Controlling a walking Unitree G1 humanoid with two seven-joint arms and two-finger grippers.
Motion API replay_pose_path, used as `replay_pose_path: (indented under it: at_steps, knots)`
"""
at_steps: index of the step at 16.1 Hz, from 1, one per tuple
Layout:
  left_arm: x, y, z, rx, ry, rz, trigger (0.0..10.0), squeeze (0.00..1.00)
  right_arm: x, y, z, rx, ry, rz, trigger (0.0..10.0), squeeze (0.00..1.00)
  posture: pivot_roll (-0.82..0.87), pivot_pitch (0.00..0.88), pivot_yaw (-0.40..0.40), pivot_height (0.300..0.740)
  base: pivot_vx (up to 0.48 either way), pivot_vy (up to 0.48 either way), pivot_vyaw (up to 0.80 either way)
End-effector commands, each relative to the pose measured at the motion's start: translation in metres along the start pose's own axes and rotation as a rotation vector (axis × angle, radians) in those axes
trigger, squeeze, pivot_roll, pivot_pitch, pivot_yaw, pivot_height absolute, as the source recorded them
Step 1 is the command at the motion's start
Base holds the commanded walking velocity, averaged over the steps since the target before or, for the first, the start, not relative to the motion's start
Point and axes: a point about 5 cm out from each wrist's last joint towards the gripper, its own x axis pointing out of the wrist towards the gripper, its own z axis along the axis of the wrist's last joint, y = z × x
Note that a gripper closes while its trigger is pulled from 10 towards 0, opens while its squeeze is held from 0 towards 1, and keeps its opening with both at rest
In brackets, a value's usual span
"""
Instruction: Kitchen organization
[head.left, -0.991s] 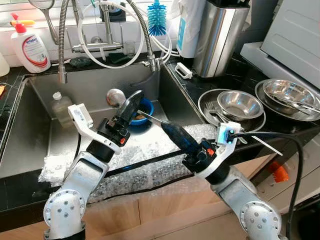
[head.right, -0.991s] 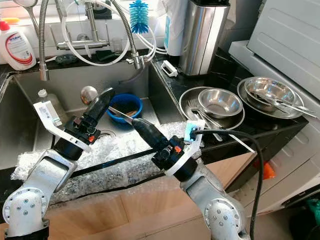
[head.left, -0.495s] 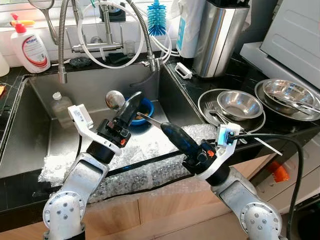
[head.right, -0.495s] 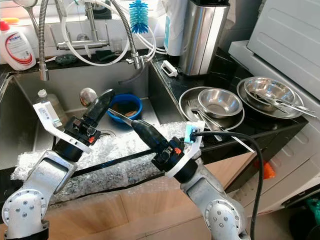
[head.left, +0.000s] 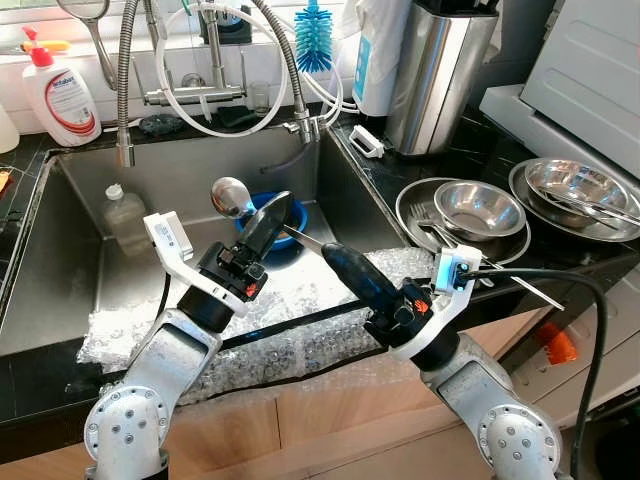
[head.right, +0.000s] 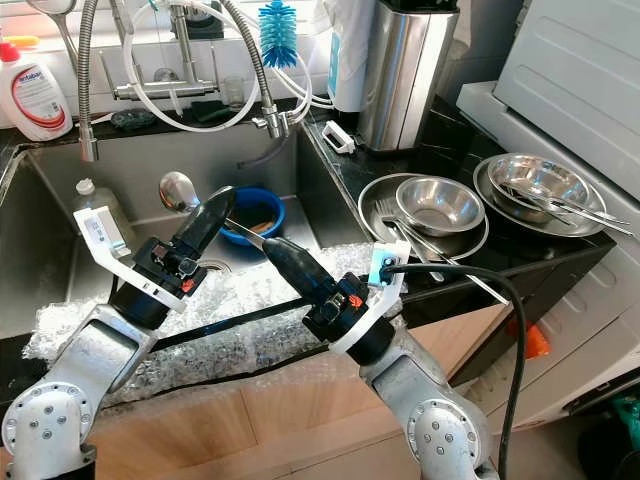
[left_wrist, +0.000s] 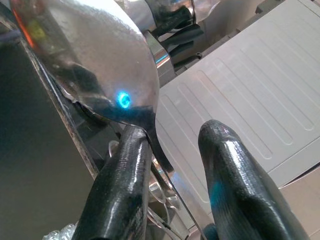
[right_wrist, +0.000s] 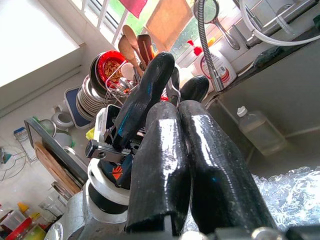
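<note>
L hand (head.left: 272, 212) is raised over the stainless sink basin (head.left: 80, 270), fingers open around a shiny steel ladle-type spoon (head.left: 231, 196) by the start of its handle. The round bowl pokes up just beyond its fingertips; the thin flat handle runs from its fingers toward the R hand. In the L wrist view one glossy black rubbery finger (left_wrist: 122, 190) touches the metal and the other stands a little apart.

R hand (head.left: 345, 266) sits just beside the L one, over the sink's front edge, fingers pressed together. The spoon handle's end meets its fingertips; can't tell if it's pinched between them.

Under both hands: crinkly clear bubble wrap sheet (head.left: 290, 335) draped over the sink's front rim w/ a black cord across it. Just behind the L hand's fingertips, a round blue plastic bowl (head.left: 288, 228) on the sink floor. Further out on the L hand's outer side, a clear plastic bottle w/ white cap (head.left: 124, 217) standing in the basin.

Beyond, on the sill: white dish-soap bottle w/ red cap and red label (head.left: 60, 95), writing too small to read; blue bristle bottle brush (head.left: 313, 38); coiled spring tap hose (head.left: 125, 80).

Past the R hand, on the black desk: nested round stainless bowls (head.left: 478, 208) w/ forks, a second steel bowl pair (head.left: 578, 190), tall brushed-steel cylinder bin (head.left: 438, 75).
</note>
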Motion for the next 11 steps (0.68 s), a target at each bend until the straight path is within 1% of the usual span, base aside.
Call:
replay_pose_path:
  at_steps: [1,9,11]
  knots:
    - [0.0003,-0.0066,-0.0015,-0.005,0.012,-0.031,0.0,0.0,0.0014,0.0016,0.0004,-0.007,0.001,0.01,10.0,0.0,0.04,0.037,-0.044,0.74,0.0,0.0,0.0]
    - [0.0003,-0.0081,-0.001,-0.008,0.006,-0.043,0.0,0.0,0.0008,0.0006,-0.0031,-0.012,0.02,0.006,10.0,0.0,0.04,0.023,-0.043,0.74,0.0,0.0,0.0]
    - [0.0015,-0.008,0.0015,-0.025,-0.024,-0.039,0.0,0.0,0.0005,0.0002,-0.0036,-0.012,0.02,0.003,10.0,0.0,0.04,0.018,-0.042,0.74,0.0,0.0,0.0]
